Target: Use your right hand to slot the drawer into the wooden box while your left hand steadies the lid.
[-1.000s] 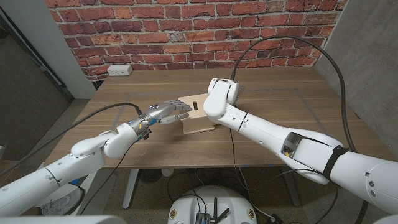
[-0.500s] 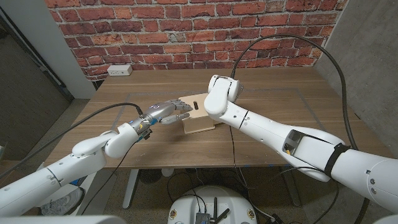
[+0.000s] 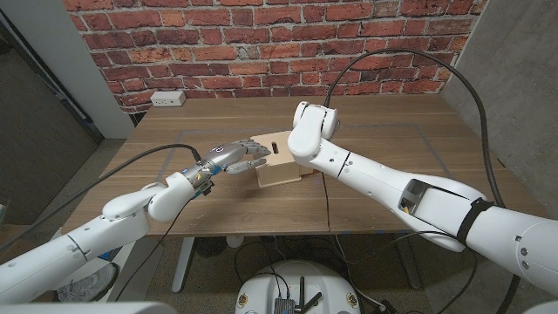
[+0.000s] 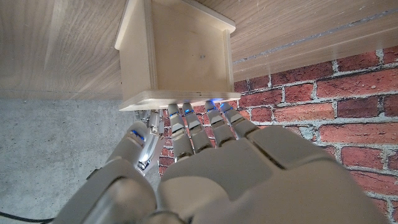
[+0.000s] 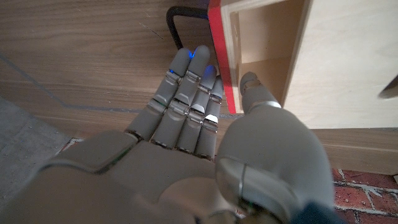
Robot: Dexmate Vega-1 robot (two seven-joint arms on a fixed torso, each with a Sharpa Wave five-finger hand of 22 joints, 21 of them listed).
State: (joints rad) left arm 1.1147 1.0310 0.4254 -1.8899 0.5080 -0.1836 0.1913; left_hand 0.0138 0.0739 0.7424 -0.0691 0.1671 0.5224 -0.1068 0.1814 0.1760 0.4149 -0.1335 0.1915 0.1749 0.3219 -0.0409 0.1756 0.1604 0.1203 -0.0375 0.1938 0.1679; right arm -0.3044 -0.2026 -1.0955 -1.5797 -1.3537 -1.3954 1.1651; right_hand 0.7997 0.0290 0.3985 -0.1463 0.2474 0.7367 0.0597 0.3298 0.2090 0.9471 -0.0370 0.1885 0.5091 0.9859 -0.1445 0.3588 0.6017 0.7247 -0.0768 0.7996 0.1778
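Right now your right hand (image 5: 205, 118) pinches the red-fronted drawer (image 5: 261, 56) – pale plywood, part out of the wooden box (image 3: 281, 166); your left hand (image 3: 234, 157), fingers together, presses the lid (image 4: 180, 99).

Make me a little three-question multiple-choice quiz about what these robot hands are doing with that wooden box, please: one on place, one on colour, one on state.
1. Where do the left hand's fingertips rest?
A. on the lid
B. on the wall socket
C. on the table's edge

2. What colour is the drawer front's edge?
A. blue
B. red
C. green

3. How far is the drawer in the wooden box?
A. fully shut
B. lying apart
C. partly in

Answers: 1 A, left wrist view shows fingertips against the lid. 2 B, right wrist view shows a red edge. 3 C, its open inside still shows beside the right hand.
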